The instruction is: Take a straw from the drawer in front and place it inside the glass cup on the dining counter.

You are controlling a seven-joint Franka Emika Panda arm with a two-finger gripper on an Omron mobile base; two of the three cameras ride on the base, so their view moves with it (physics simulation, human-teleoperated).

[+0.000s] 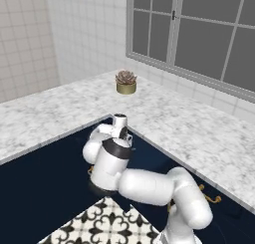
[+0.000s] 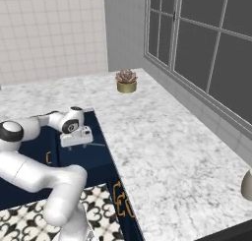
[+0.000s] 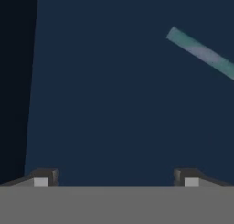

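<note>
Lying flat on the navy floor of the open drawer, the pale straw sits diagonally, apart from the gripper, whose jaws are spread wide and hold nothing.

One straw, one open drawer, one potted succulent, one marble counter.
</note>
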